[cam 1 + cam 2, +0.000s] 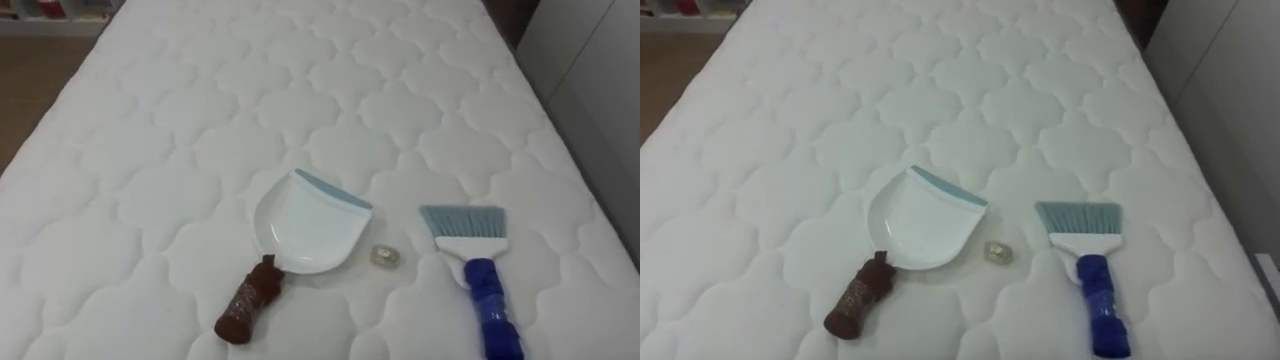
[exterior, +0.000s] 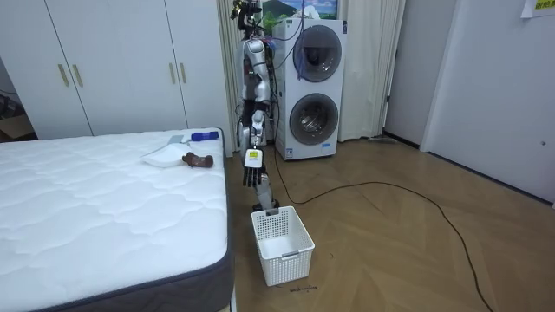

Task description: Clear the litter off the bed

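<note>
A white dustpan (image 1: 310,228) with a brown wrapped handle (image 1: 246,302) lies on the white quilted mattress (image 1: 200,120), its blue lip pointing away from me. To its right lies a small brush (image 1: 478,262) with a blue handle and grey-blue bristles. Between the two rests a small crumpled scrap (image 1: 384,257). In the room view I stand upright at the end of the bed (image 2: 104,208), facing it, with the dustpan (image 2: 165,156) and brush (image 2: 205,136) near that end. My left hand (image 2: 251,176) hangs at my side, fingers relaxed and holding nothing.
A white slatted basket (image 2: 283,244) stands on the wood floor by the bed's corner, near my feet. Behind me is a stacked washer and dryer (image 2: 312,87). White wardrobes (image 2: 113,65) line the far wall. A wall runs along the mattress's right edge (image 1: 600,90).
</note>
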You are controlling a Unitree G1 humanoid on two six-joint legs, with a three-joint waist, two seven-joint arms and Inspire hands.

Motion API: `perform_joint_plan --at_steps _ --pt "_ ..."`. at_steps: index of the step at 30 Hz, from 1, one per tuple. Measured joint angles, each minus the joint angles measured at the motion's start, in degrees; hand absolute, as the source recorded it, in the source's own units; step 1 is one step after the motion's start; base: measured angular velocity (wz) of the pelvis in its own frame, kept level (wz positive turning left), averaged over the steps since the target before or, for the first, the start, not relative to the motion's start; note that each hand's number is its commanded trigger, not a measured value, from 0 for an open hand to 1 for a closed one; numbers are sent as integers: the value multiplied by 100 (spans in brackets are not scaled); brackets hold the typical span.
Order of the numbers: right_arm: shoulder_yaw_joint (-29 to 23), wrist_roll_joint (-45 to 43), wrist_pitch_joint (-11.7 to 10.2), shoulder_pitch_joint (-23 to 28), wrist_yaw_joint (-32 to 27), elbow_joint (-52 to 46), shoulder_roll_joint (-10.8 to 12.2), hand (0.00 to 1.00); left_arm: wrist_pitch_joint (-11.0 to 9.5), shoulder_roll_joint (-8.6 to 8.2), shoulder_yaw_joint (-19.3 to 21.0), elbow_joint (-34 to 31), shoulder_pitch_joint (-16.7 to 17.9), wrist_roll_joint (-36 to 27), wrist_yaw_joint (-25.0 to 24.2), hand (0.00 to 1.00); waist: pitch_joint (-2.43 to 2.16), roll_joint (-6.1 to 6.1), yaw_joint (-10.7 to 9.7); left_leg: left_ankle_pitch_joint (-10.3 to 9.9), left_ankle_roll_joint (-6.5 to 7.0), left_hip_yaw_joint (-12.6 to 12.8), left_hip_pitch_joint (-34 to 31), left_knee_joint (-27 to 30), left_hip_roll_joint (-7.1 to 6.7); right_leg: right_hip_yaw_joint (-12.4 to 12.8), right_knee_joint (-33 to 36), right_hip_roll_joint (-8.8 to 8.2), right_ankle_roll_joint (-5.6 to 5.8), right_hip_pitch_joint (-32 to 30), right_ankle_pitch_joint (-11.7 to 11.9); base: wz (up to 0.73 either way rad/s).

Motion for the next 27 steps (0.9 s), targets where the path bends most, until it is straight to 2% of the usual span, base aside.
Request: perform_joint_plan --at_steps 3,6,10,13,18,22,27 --pt "0 85 -88 -4 -27 17 -3 0 -48 -15 -2 -543 -25 -8 101 0 3 13 -114 0 0 -3 -7 -16 34 23 28 23 -9 -31 28 -2" --pt "5 213 -105 -24 -28 -38 -8 0 -249 -18 -55 -1096 -78 -19 307 0 8 54 -132 0 0 89 -15 -33 50 116 88 48 -18 -116 33 -16" --pt "6 202 -162 -64 16 -41 -6 0 -526 -44 -251 -1759 -180 -18 522 0 -18 109 -240 8 14 156 -111 -26 57 175 192 51 -17 -282 34 -13" --pt "20 205 -214 -63 32 -6 -6 0 -657 -34 -389 -2092 -324 -10 611 0 2 110 -310 18 29 162 -143 -22 54 178 201 42 -14 -335 37 -6" --pt "19 230 -221 -154 31 27 -38 0 -860 -26 -413 -2101 -767 -72 802 0 2 92 -310 18 30 304 -205 -22 80 284 192 64 -17 -457 69 -13" --pt "64 313 -269 -209 59 32 -39 0 -892 8 -511 -2168 -1002 -205 850 0 10 76 -379 18 29 307 -225 -28 99 321 182 84 -14 -496 121 -10" --pt "64 373 -263 -236 56 18 -38 0 -919 40 -591 -2422 -1090 -251 897 0 11 77 -457 18 29 351 -214 -27 134 343 181 51 -13 -509 123 -8"
